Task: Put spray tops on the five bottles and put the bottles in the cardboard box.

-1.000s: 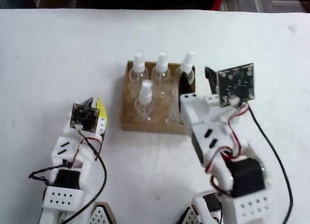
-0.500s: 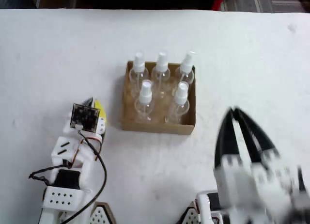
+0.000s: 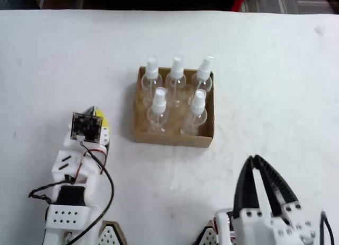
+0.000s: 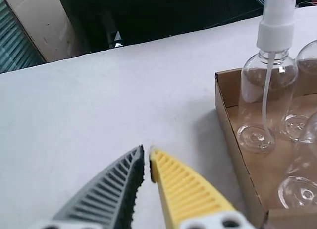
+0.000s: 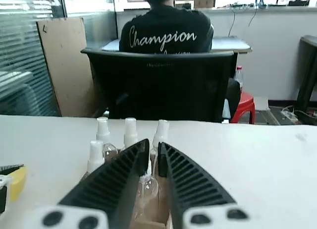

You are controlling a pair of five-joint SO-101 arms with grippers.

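Observation:
The cardboard box [image 3: 172,137] sits mid-table with five clear bottles upright inside, each with a white spray top: a back row [image 3: 176,76] of three and two in front [image 3: 159,108]. My right gripper [image 3: 256,160], black-fingered, is shut and empty near the table's front edge, right of and short of the box. Its wrist view looks past the fingertips [image 5: 153,146] to the bottles [image 5: 130,133]. My left gripper [image 3: 98,112], grey and yellow, rests left of the box, shut and empty [image 4: 146,157]. The box's left wall [image 4: 233,125] and a bottle [image 4: 267,75] stand beside it.
White tabletop [image 3: 265,70] lies open on every side of the box. Behind the table's far edge stands a black office chair [image 5: 158,85] with a person seated in it, facing away.
My right arm has drawn back from the box's right front corner toward the table's front edge, and its fingers have shut. The fifth bottle now stands uncovered in the box. My left arm shifted slightly left.

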